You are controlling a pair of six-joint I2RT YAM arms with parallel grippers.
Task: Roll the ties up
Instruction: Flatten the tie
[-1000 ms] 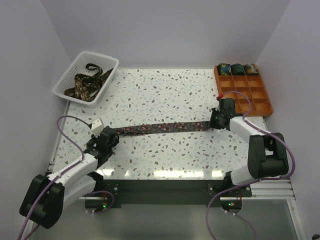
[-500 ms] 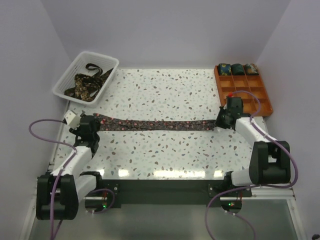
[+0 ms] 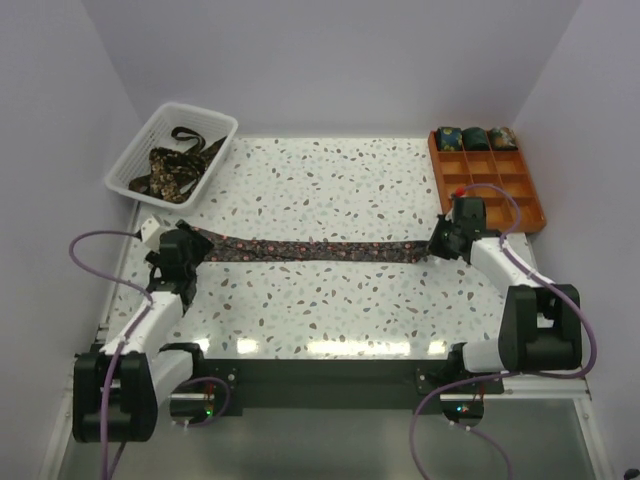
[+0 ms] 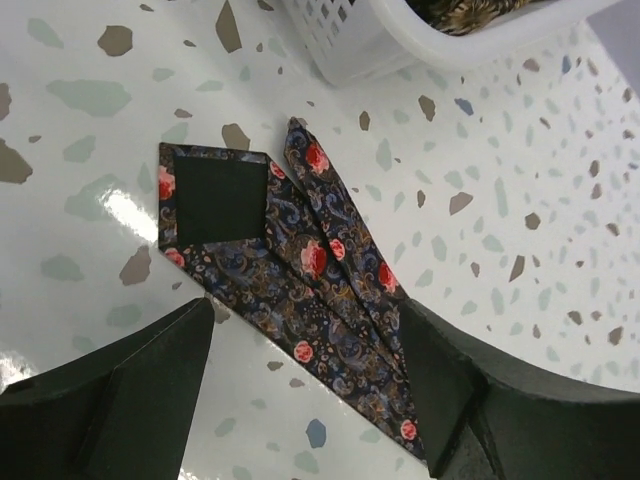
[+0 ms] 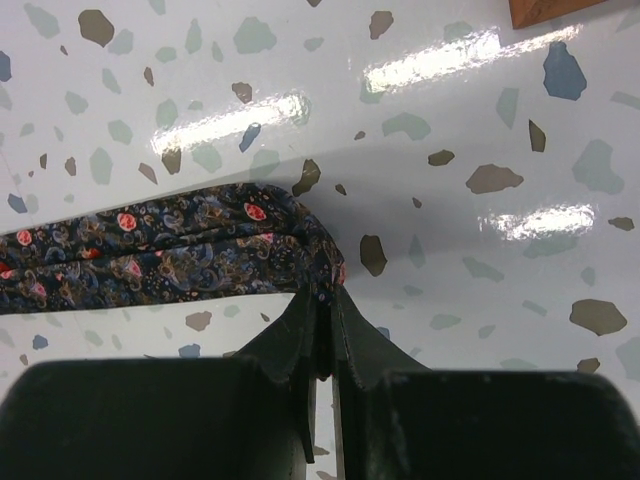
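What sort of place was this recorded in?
Probably a lab data-collection booth: plain lilac walls around a speckled table, a left arm and right arm bolted at its near edge, a tie stretched out between them.

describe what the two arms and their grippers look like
The left arm and right arm match: white link shells with chunky black joint housings. The left gripper and right gripper are black, each with two matte fingers. A purple cable loops along each arm, and small green and red lights glow at the bases.
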